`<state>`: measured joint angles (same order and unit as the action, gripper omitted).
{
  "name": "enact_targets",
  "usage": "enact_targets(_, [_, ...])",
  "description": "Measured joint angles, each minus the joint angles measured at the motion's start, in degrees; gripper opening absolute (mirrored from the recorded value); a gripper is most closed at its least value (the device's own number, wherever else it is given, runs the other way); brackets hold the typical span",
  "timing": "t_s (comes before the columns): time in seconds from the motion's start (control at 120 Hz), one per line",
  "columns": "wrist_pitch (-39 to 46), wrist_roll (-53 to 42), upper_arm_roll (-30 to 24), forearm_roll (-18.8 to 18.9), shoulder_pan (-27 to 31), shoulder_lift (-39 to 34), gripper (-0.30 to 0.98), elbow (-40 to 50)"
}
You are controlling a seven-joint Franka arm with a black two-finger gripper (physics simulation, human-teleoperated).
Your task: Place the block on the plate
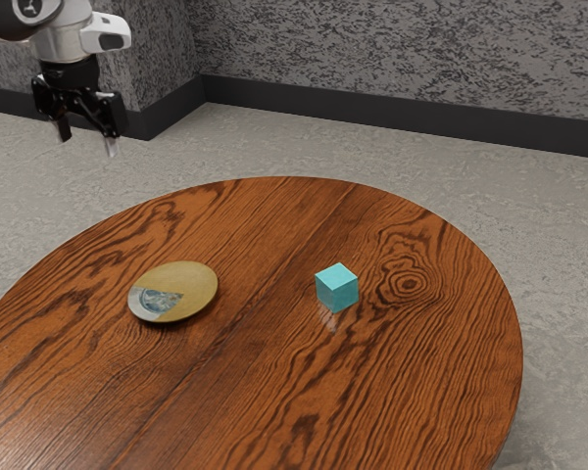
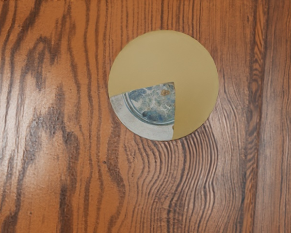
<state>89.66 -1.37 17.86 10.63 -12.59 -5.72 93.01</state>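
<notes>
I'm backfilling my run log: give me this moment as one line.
gripper: open, raised | block: on table, off plate | plate: bears nothing | placing: not done

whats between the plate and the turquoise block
Just bare wood-grain tabletop lies between the round plate and the turquoise block, as the exterior view shows.

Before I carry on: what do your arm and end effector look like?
My arm has smooth, rounded housings in white and light grey, with a dark round cap bearing a pale marking. The end effector is black and angular, with two slim fingers that end in lighter tips.
</notes>
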Motion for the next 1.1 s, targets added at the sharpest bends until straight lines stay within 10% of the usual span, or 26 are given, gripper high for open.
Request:
enact_targets(0.408, [4.3,-0.7,-0.5,-4.3,-1.4,10.6,0.69,1.9])
enact_targets(0.842, [15.7,-1.5,-12.8,-9.9,-3.3,24.3,0.69,1.5])
enact_targets(1.1, [22.6,-2.9,-13.3,-12.0,-2.3,38.5,0.69,-12.5])
